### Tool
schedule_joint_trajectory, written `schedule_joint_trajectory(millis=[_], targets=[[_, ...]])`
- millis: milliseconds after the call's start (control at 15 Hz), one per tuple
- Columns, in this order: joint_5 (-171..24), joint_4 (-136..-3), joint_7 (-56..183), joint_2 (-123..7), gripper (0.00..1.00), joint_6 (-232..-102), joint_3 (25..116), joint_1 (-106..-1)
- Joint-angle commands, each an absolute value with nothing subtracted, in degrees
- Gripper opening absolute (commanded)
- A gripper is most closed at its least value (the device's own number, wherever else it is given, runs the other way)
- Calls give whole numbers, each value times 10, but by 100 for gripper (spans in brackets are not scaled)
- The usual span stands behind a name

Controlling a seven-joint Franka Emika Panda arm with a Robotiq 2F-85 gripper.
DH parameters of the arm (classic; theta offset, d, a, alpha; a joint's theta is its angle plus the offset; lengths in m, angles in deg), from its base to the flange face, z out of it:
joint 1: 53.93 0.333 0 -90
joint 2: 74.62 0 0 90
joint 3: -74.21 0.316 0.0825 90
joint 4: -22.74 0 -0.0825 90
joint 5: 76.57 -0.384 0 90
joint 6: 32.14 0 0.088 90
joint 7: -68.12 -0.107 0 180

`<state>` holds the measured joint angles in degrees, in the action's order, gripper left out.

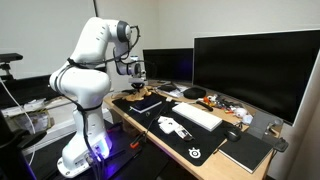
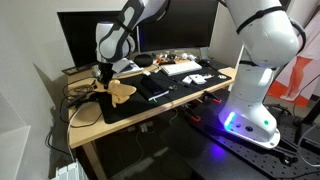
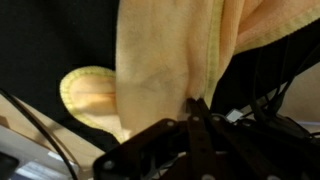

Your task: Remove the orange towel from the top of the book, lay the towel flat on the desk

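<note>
The pale orange towel (image 3: 160, 60) hangs in folds from my gripper (image 3: 197, 106), which is shut on its edge. In an exterior view the gripper (image 2: 103, 73) holds the towel (image 2: 121, 92) just above the end of the black desk mat (image 2: 150, 100), and the towel's lower part touches the surface. In an exterior view the gripper (image 1: 136, 80) is at the far end of the desk with the towel (image 1: 130, 97) beneath it. A dark flat book (image 2: 152, 90) lies on the mat beside the towel and is uncovered.
Two monitors (image 1: 255, 70) stand along the back of the desk. A keyboard (image 1: 197, 115), a white device (image 1: 172, 125), a mouse (image 1: 232, 133) and a dark notebook (image 1: 245, 152) lie on or beside the mat. Cables lie on the wooden desk corner (image 2: 85, 125).
</note>
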<state>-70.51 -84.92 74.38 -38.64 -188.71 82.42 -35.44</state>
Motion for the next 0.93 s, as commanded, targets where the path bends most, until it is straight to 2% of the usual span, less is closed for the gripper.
schedule_joint_trajectory(millis=[0, 867], targets=[[-691, -846, 726, -391, 0, -1867, 821, -351], [-732, -959, 758, -516, 0, -1880, 857, -440]])
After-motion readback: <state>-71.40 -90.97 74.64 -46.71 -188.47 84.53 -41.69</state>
